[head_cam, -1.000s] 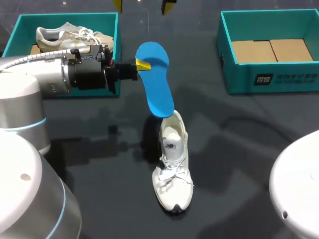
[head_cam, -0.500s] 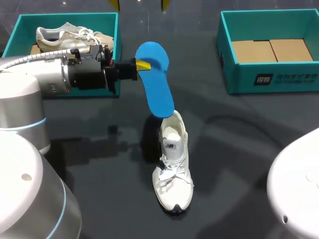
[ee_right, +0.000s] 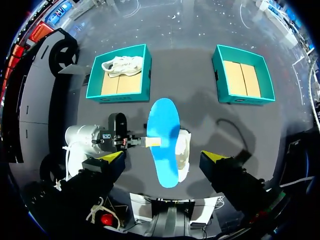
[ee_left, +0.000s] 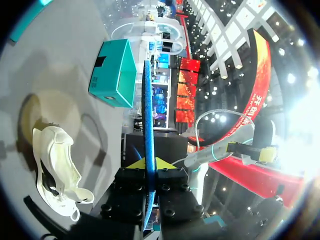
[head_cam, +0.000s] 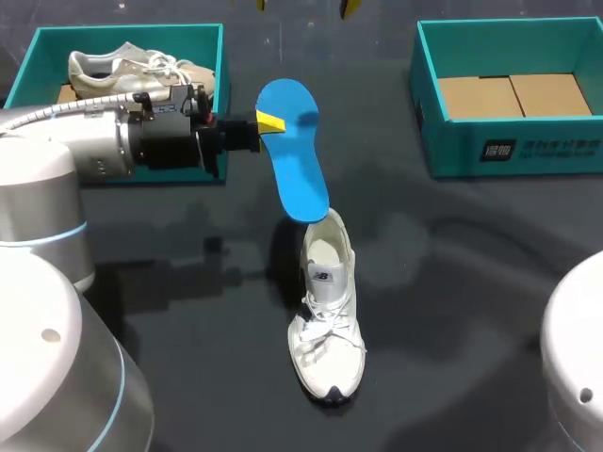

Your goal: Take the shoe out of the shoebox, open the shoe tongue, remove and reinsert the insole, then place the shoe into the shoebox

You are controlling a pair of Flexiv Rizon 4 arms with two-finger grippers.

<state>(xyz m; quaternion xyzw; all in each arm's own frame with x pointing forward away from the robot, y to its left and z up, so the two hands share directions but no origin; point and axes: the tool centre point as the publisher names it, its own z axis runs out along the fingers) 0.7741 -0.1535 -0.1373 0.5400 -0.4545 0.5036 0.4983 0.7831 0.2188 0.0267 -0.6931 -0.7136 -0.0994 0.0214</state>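
The left shoebox (head_cam: 28,66) sat well beyond the shoe (head_cam: 327,311) and to its left, with a second shoe (head_cam: 122,68) lying inside it. The left arm (head_cam: 94,151) reached in level, just in front of that box. The left gripper (head_cam: 270,122) was clamped on the rounded far end of the blue insole (head_cam: 300,169). The left wrist view showed the insole edge-on, pinched between both yellow tips.

The insole was held about level, well above the shoe, and its near end only overlapped the shoe's heel rim in the head view. It did not touch the rim. None of this had changed over the last second: arm, insole and shoe had all kept their places.

The shoe, white and laced, stood upright on the dark table (head_cam: 452,273), away from both boxes. Its toe pointed toward the robot and its mouth gaped under the insole.

The right shoebox (head_cam: 452,141) stood beyond the shoe and to its right, with brown card lining its floor.

The right arm (head_cam: 575,377) had drawn further out to the shoe's right than a second before. The right gripper (ee_right: 162,159) hung high above the shoe, its fingers spread wide around nothing. In the head view its yellow tips had shifted rightward along the far edge, and the arm's shadow to the right of the shoe had moved too.
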